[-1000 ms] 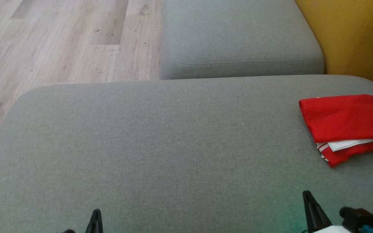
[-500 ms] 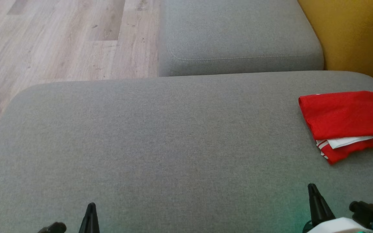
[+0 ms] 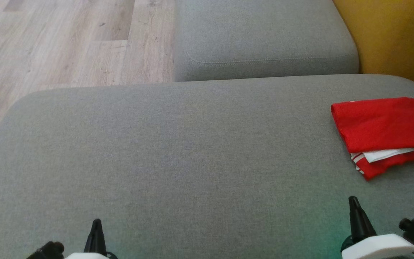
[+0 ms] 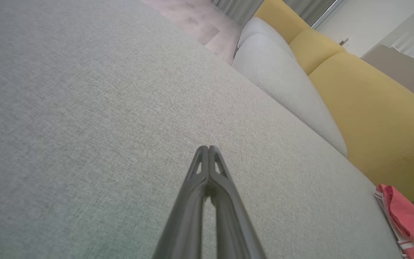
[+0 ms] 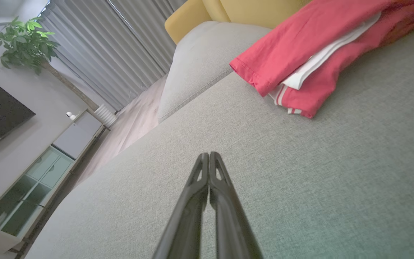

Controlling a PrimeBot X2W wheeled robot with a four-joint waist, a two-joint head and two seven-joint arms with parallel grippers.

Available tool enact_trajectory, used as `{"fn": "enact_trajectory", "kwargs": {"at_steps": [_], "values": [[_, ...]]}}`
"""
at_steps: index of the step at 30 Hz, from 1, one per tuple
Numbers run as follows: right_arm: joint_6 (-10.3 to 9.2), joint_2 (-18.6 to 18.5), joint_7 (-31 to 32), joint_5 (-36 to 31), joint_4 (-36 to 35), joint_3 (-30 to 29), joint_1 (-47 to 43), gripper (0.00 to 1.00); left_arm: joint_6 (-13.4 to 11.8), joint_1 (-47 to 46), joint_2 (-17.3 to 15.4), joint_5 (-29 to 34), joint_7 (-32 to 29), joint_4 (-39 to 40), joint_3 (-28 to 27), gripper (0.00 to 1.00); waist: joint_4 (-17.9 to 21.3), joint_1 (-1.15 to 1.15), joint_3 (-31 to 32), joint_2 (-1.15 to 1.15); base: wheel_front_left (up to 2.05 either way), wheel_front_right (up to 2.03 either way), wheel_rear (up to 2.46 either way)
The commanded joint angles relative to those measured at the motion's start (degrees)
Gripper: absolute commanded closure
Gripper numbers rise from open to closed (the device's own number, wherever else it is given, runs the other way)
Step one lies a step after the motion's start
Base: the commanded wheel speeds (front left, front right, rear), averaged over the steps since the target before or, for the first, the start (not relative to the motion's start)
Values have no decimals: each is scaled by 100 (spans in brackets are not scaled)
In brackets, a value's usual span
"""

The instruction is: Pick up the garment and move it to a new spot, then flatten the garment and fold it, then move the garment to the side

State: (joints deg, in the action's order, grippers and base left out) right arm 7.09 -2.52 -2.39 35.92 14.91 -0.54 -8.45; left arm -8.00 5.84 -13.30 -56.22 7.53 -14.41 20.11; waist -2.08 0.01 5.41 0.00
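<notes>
Garment (image 3: 383,126) at the right edge of the head view, mid-height, resting on the large grey cushion (image 3: 192,162) near its right border, well apart from both grippers. Keeps the same place on the cushion as a second ago. Appears a little higher in the frame only through an upward slide of the whole picture, so a camera tilt, not a move of the cloth. Reads, as a judgement, as the last step done: folded, set aside and released, with nothing left but drawing the arms back.

Looks like a compact red rectangle, top layer smooth with faint creases, left edge a rounded fold. Shows a white layer peeking out along the lower edge, and red fabric with thin white stripes at the lower left corner. Not quite squared, with the lower layers sticking out past the top one.

Right gripper (image 3: 353,201) at the lower right of the frame, below the garment and clear of it, fingers pressed together on nothing. Left gripper (image 3: 96,223) at the lower left, likewise closed and empty. Both slightly higher and further toward the frame's sides than a second ago, beyond the shift of the scene, with more white wrist showing.

Further out: second grey cushion (image 3: 264,36) at top centre, pale wood floor (image 3: 67,43) at upper left, yellow backrest (image 3: 390,36) at upper right.
</notes>
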Motion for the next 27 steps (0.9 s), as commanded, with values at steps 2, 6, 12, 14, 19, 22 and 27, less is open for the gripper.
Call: {"fn": "enact_trajectory", "kwargs": {"at_steps": [2, 6, 12, 14, 19, 22, 27], "values": [[14, -20, 61, 259, -164, -20, 359, 100, 97, -335, 26, -163, -57, 150, -245, 100, 7, 0, -17, 0, 0, 0, 0], [15, -21, 101, 522, -160, -48, 413, 100, 168, -377, 74, -333, -120, 145, -361, 100, 17, -1, -44, 0, 0, 0, 0], [17, -23, 161, 916, -155, -90, 494, 100, 275, -440, 146, -588, -216, 138, -535, 100, 31, -1, -84, 0, 0, 0, 0], [18, -24, 181, 1047, -153, -104, 521, 100, 310, -461, 170, -672, -248, 135, -593, 100, 36, -1, -97, 0, 0, 0, 0], [19, -25, 231, 1373, -149, -138, 588, 100, 398, -514, 230, -883, -328, 128, -737, 100, 49, -1, -130, 0, 0, 0, 0], [20, -26, 261, 1570, -146, -159, 628, 100, 451, -545, 266, -1010, -376, 124, -825, 100, 56, -1, -149, 0, 0, 0, 0], [21, -27, 301, 1833, -142, -187, 682, 100, 522, -588, 314, -1179, -441, 118, -941, 100, 66, -1, -176, 0, 0, 0, 0]]}}
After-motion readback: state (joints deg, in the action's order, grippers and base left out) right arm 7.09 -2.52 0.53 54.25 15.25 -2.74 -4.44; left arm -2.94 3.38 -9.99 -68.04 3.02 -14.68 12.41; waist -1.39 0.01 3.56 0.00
